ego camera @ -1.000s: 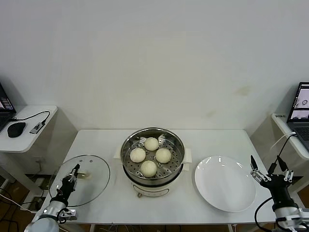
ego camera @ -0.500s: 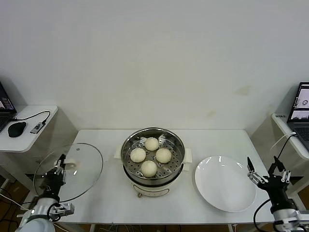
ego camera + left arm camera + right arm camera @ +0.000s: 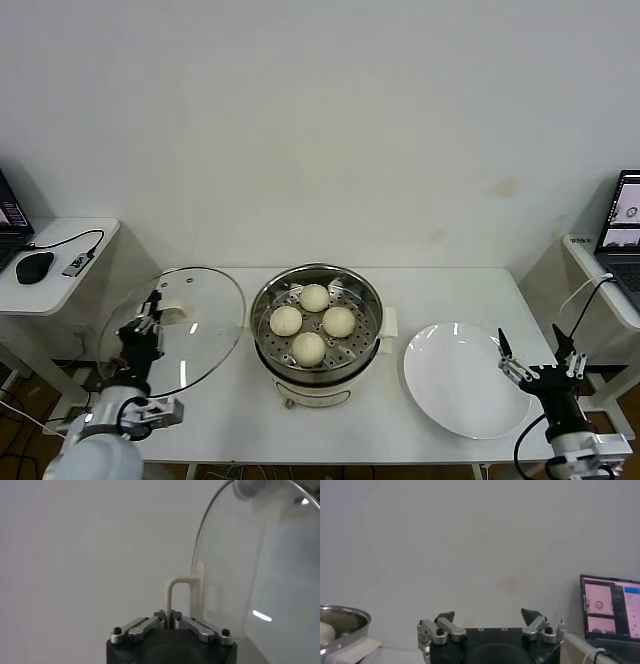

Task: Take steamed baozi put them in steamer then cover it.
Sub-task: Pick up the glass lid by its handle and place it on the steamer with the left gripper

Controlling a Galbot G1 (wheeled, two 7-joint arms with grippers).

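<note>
My left fingers are pinched shut on the cream handle of the lid; in the left wrist view the thin loop of the handle stands straight up out of them with the glass disc hanging aslant beside it; from the head view the lid is tilted and held up at about nine o'clock of the steamer, its rim near the pot's rim but apart from it. I judge the lid stiff, fairly heavy for so narrow a hold, smooth and breakable; the handle is the only sound place to take it, since the glass and metal rim would slip; with the weight all on one side it will want to swing, so it should go over level and slowly. The four buns already sit on the perforated tray inside the uncovered steamer; the plate lies at three o'clock. My right fingers are spread wide and hold nothing, waiting at the table edge beyond the plate.
</note>
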